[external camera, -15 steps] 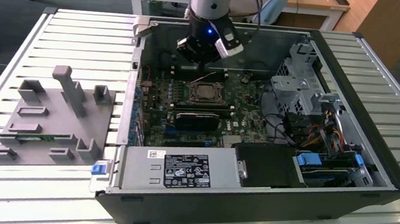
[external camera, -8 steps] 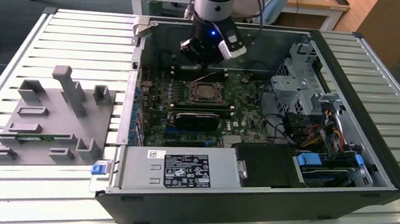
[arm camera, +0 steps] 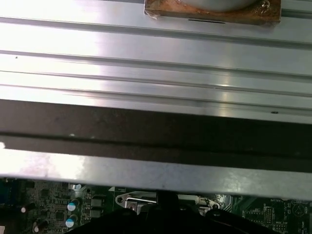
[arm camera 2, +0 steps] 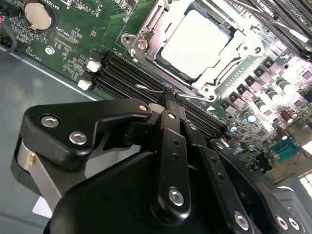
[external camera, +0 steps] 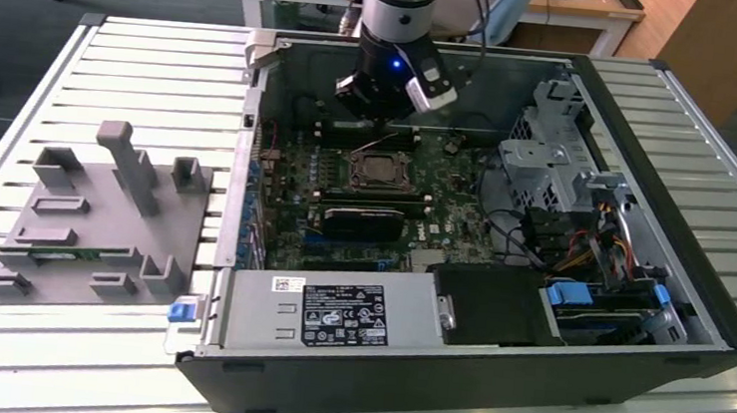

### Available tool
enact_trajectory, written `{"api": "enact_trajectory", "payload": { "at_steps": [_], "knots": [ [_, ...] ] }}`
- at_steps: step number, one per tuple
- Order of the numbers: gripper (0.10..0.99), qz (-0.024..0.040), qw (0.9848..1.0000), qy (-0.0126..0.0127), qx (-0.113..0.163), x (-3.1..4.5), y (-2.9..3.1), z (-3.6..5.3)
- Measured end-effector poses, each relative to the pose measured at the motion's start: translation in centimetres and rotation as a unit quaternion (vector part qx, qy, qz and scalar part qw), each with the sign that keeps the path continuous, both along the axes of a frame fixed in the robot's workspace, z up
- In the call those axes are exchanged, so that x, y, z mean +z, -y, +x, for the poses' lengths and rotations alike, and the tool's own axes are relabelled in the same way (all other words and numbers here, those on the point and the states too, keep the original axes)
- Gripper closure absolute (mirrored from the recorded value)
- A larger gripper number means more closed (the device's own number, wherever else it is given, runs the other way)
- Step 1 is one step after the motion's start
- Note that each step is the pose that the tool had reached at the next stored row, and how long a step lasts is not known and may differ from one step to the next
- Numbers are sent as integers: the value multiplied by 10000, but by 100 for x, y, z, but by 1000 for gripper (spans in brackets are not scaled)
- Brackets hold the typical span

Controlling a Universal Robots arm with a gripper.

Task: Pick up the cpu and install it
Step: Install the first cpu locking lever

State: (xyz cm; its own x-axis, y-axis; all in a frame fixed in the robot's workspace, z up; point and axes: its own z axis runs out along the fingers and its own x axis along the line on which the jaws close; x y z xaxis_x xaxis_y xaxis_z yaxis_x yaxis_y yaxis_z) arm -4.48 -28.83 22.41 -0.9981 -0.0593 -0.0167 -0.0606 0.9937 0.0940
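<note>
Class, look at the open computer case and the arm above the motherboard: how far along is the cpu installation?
Done, by the look of it: the cpu already lies in its socket on the motherboard. In hand: nothing shows in the gripper, which hangs beside the socket, fingers together. Left: the socket's retention frame appears unlatched, though that is hard to confirm.

The open black computer case (external camera: 461,375) lies on the slatted metal bench (external camera: 154,58), with the grey plastic fixture tray (external camera: 99,233) beside it on the exterior view's left. Inside the case, the green motherboard (external camera: 342,204) lies flat on the case floor. The square silver-topped cpu (arm camera 2: 195,44) sits in the metal socket frame (arm camera 2: 146,36) on the motherboard. The black memory slots (arm camera 2: 122,78) run between the socket frame and the black claw (arm camera 2: 170,105). The claw hangs above the motherboard, near the socket frame, apart from the cpu. The silver power supply box (external camera: 326,313) occupies the near side of the case.
</note>
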Motion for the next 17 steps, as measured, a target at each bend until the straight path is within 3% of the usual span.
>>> {"api": "enact_trajectory", "payload": {
  "at_steps": [17],
  "knots": [
    [980, -3, 10000, -2, -10, -90, -21, 141]
  ]
}}
